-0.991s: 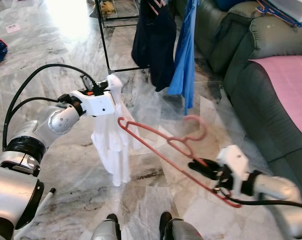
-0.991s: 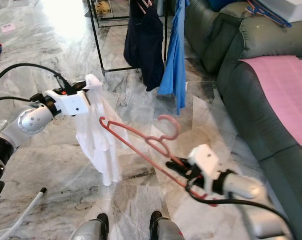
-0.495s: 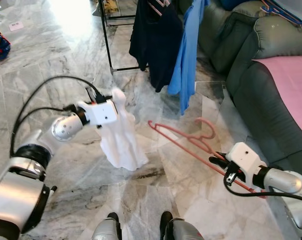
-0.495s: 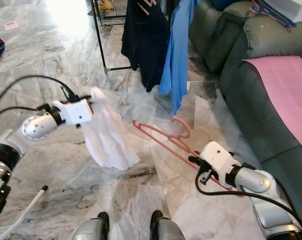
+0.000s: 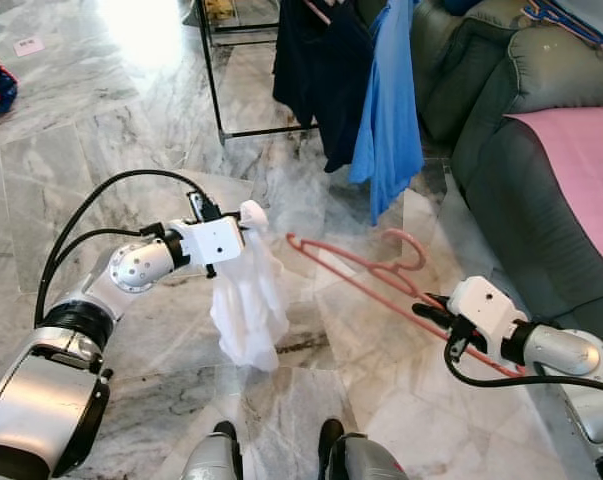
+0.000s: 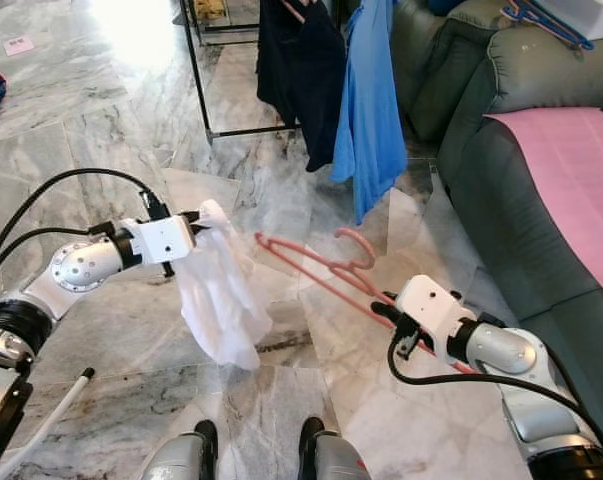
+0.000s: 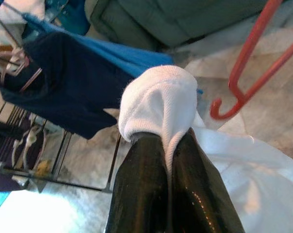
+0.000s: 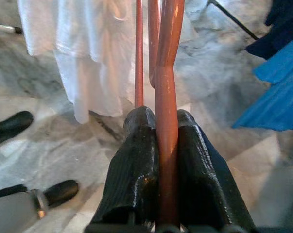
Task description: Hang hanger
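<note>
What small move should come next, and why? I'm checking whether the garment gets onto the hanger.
Probably bring the pink hanger tip toward the white garment. The right gripper is shut on the hanger, the left gripper pinches the garment's top, and the tip sits just beside the cloth, not inside it.

A black clothes rack (image 5: 213,70) stands on the grey marble floor (image 5: 101,130). From it hang a navy garment (image 5: 321,70) and, beside that, a blue shirt (image 5: 389,110). Right of the rack sits a dark green sofa (image 5: 501,150) with a pink cloth (image 5: 581,170) on its seat.
</note>
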Tool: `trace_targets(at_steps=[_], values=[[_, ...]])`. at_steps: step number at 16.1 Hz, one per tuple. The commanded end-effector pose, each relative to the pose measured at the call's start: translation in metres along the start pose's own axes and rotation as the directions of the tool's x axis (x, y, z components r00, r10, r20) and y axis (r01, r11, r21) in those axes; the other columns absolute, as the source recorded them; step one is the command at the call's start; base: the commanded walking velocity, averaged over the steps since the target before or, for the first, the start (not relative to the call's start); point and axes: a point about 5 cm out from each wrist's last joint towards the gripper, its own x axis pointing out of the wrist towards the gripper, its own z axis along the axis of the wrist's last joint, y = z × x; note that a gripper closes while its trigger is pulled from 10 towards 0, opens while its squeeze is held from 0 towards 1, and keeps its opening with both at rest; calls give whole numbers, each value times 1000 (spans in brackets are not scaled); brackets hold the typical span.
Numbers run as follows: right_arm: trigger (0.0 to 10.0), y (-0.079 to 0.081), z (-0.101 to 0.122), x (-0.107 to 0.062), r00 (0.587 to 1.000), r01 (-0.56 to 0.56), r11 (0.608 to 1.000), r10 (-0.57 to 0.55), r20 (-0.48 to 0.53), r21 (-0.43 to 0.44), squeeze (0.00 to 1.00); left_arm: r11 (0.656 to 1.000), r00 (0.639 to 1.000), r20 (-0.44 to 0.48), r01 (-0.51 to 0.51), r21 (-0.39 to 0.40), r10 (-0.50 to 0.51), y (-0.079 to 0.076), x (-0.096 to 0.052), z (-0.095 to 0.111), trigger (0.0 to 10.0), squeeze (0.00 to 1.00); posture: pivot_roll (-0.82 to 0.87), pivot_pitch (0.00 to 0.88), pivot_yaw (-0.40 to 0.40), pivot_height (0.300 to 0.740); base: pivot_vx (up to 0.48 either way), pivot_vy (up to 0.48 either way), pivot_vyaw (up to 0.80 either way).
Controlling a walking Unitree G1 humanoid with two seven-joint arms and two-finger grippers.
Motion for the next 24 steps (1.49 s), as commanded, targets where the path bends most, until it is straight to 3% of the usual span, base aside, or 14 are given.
trace_targets(at_steps=[1, 10, 15, 18, 24], values=[[10000, 5, -1, 0, 999, -54, 998, 54, 10, 20, 0, 1000, 999, 51, -10, 0, 10, 1, 1, 6, 10000, 0, -21, 286, -43, 740, 0, 0, 0], [10000, 12, -15, -3, 992, -124, 990, 126, -28, 66, 0, 1000, 980, 201, -10, -21, 14, 9, 8, 29, 10000, 0, -10, 286, -41, 740, 0, 0, 0], [10000, 3, -10, -16, 990, -137, 988, 138, -1, 77, 0, 1000, 991, 133, 8, -13, -6, 6, -1, 15, 10000, 0, -6, 282, -40, 740, 0, 0, 0], [10000, -12, -7, -26, 997, -79, 995, 78, 6, 68, 0, 1000, 993, 118, 1, -18, 1, 8, -3, 13, 10000, 0, -11, 283, -37, 740, 0, 0, 0], [10000, -5, -12, -17, 994, -108, 991, 109, 0, 85, 0, 1000, 984, 177, 18, -6, -17, 4, 3, 23, 10000, 0, -8, 285, -37, 740, 0, 0, 0]])
